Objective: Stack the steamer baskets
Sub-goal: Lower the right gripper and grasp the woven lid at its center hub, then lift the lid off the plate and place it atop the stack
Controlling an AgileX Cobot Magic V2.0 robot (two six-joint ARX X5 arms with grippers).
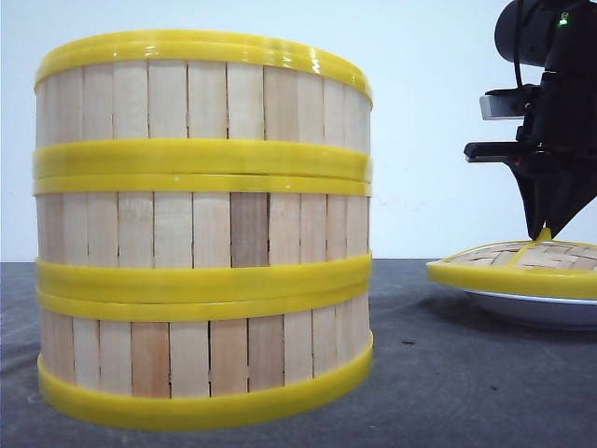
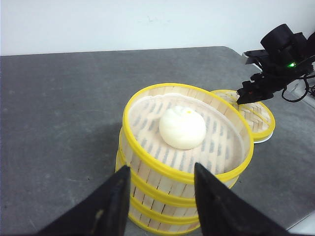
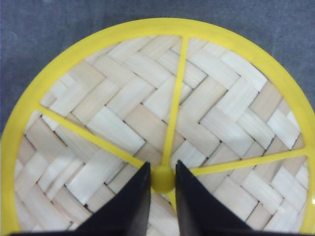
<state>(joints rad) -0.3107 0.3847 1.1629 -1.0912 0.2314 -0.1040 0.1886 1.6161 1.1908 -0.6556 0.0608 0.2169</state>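
Front view: three steamer baskets [image 1: 203, 233] already stacked on desk [image 1: 438, 373], left of centre, bun [image 2: 182, 128] in top one. Right end effector [image 3: 162, 184] narrow, fingers either side of lid knob [image 3: 163, 178] (contact looks made, not certain). Lid [image 1: 515, 266] resting on white plate [image 1: 532, 308], right side. Left end effector [image 2: 160, 196] wide, nothing held, just near side of stack. Next, probably: pinch knob squarely, lift straight up clear of plate, carry level to stack w/o tilt, centre over rim before lowering.
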